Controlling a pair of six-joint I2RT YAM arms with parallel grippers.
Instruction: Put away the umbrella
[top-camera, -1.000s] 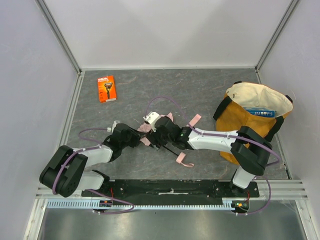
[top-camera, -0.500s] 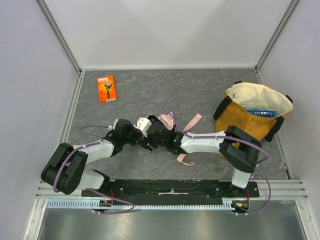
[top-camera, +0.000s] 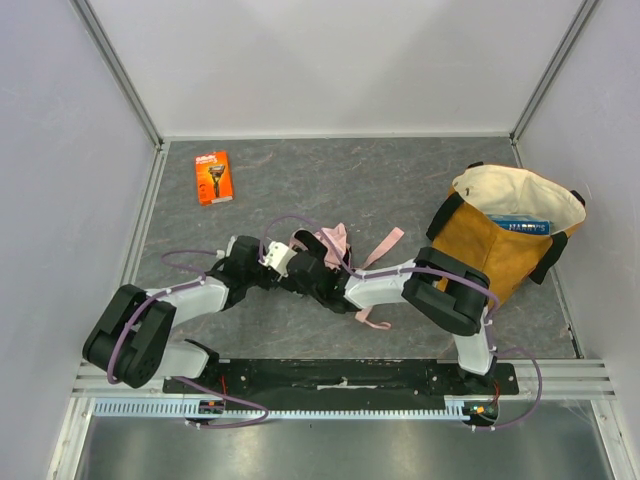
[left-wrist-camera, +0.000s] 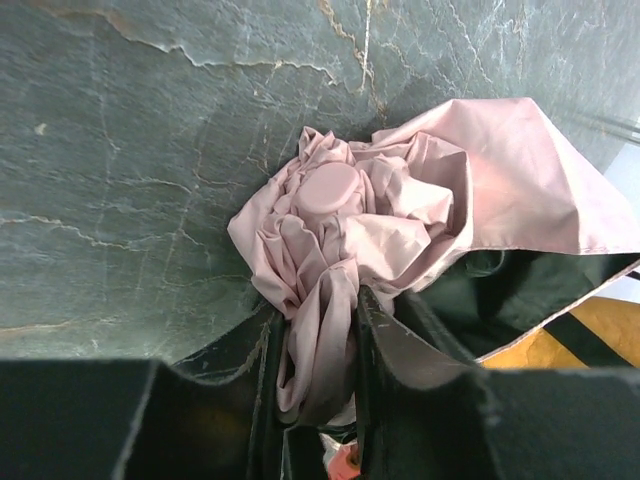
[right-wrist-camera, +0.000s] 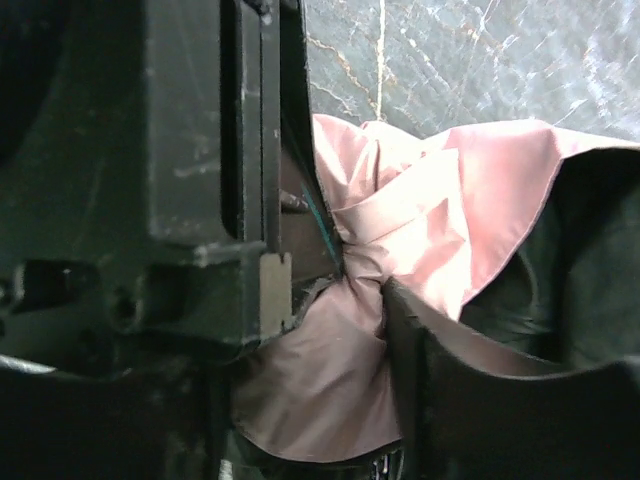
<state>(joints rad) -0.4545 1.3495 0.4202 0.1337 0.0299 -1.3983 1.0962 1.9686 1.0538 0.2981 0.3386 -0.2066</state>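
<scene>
Pink umbrella (top-camera: 330, 243) is lying bunched on table (top-camera: 400, 190); left hand (left-wrist-camera: 318, 330) and right hand (right-wrist-camera: 345, 270) are both pinching folds, probably compacting it for bag (top-camera: 470, 250) at 3 o'clock.

A blue box (top-camera: 519, 225) sticking out of the yellow bag (top-camera: 470, 255) reads "HARRY'S" in white letters. The orange packet (top-camera: 213, 177), far left of the bag, carries print too small to read.

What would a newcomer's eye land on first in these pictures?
The crumpled pale pink umbrella at mid-table: the left gripper pinches its bunched fabric, and the right gripper has fabric between its jaws. Next, the mustard tote bag standing open at the right edge, and a small orange package at the far left.
</scene>
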